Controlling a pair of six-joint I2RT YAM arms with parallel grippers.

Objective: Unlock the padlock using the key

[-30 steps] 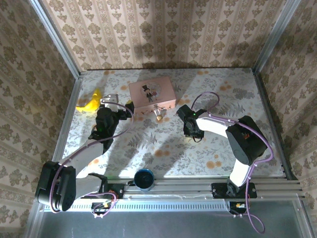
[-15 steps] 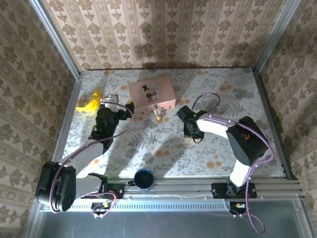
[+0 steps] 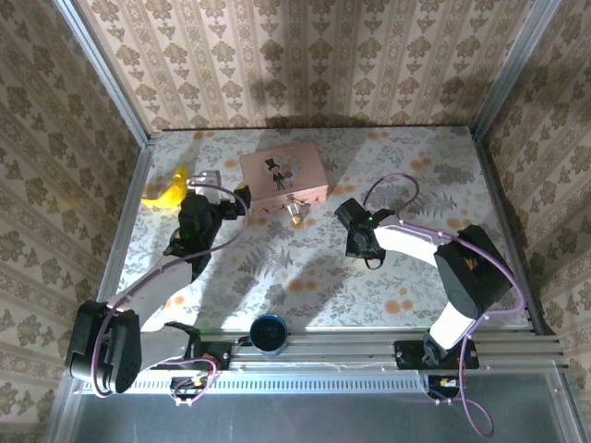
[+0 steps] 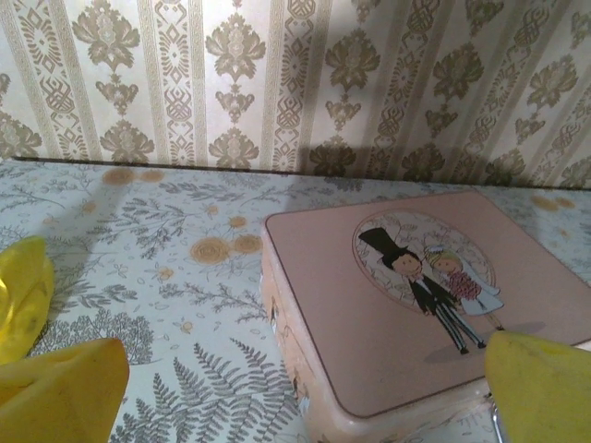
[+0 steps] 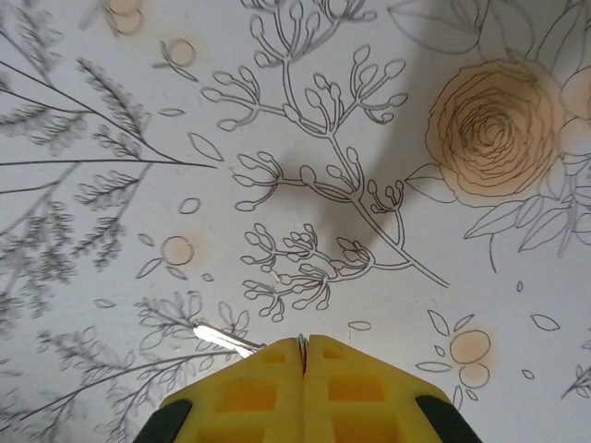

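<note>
At the near edge of the table (image 3: 420, 189), between the two arm bases, stands a dark round cup (image 3: 269, 333). Farther in, on the right, the right gripper (image 5: 303, 343) points down at the flowered cloth with its yellow pads pressed flat together, clenched on the key (image 5: 224, 339), of which a thin bright sliver pokes out to one side; the rest of it is hidden between the pads. The padlock (image 3: 295, 213) lies to that gripper's left and slightly farther back, clearly apart from it, with bare cloth between them. It sits just beside the near wall of the pink box (image 3: 283, 175), and it is too small to tell whether the two touch or how its shackle stands. The left gripper (image 3: 220, 188) hovers left of the padlock, released, its yellow fingertips (image 4: 60, 392) spread wide, facing the box's near left corner. The box lid bears a bride-and-groom drawing. Left of that gripper lies a yellow curved object (image 3: 168, 190), cut off in the wrist view. Patterned wallpaper (image 3: 305, 55) closes the far side.
</note>
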